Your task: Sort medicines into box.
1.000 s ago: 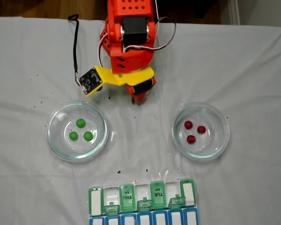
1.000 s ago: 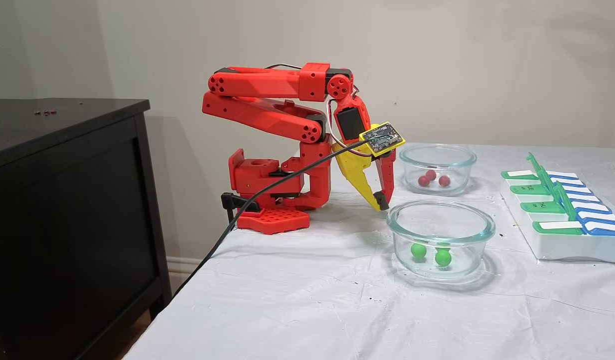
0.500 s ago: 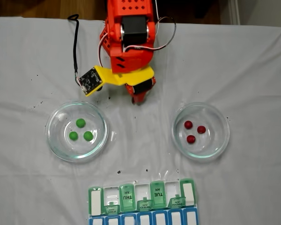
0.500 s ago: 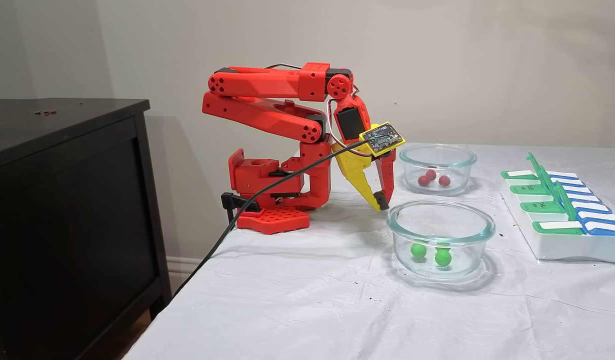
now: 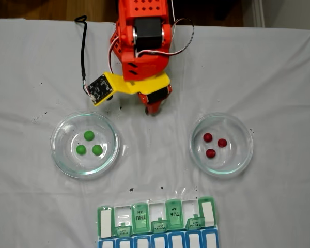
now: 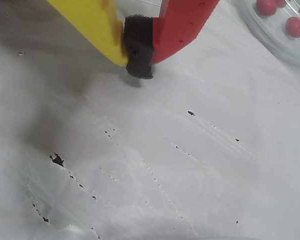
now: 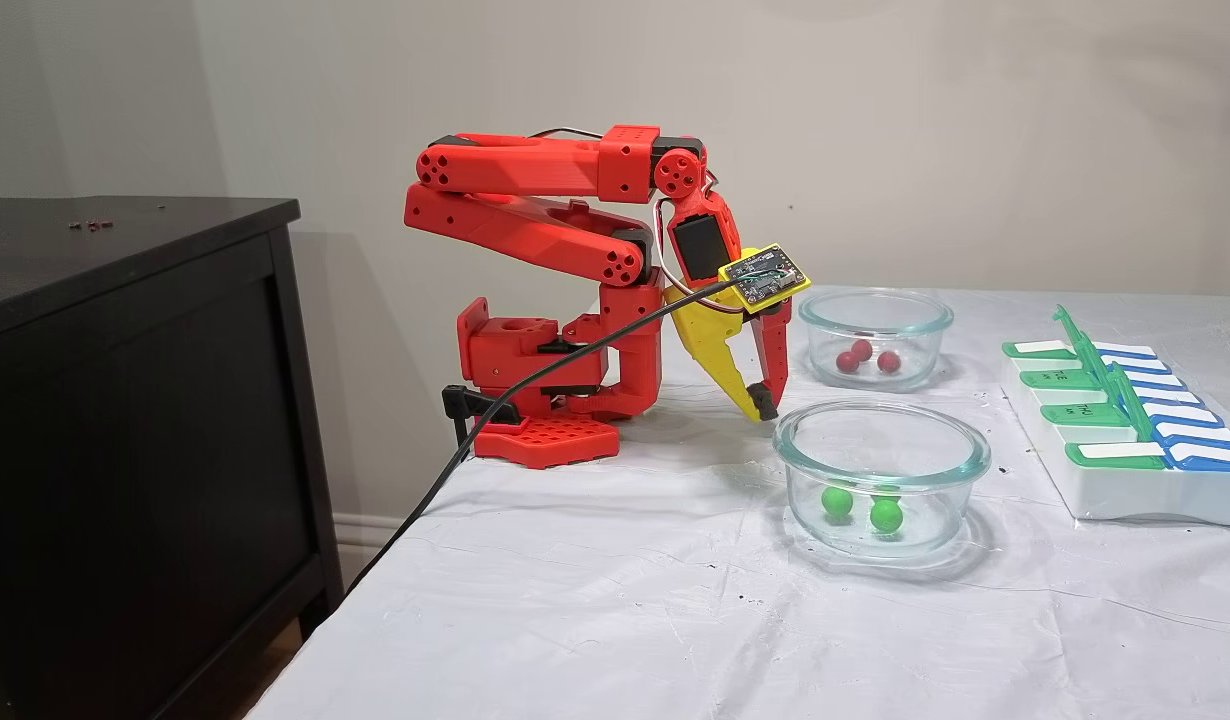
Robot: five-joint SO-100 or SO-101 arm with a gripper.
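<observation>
The claw (image 6: 138,60), clenched on nothing, hangs just above the white table (image 5: 279,67) near its far edge, with green medicines (image 5: 89,144) and red medicines (image 5: 213,144) in dishes nearer the box (image 5: 157,219).

Pincer (image 6: 139,67) pressing closed, tip hanging just above speckled white desk (image 6: 190,170); red balls (image 6: 280,17) sitting top right.

Two glass dishes (image 5: 84,145) (image 5: 221,143) on a white cloth (image 5: 279,77); black cabinet (image 7: 125,420), perhaps wood.
</observation>
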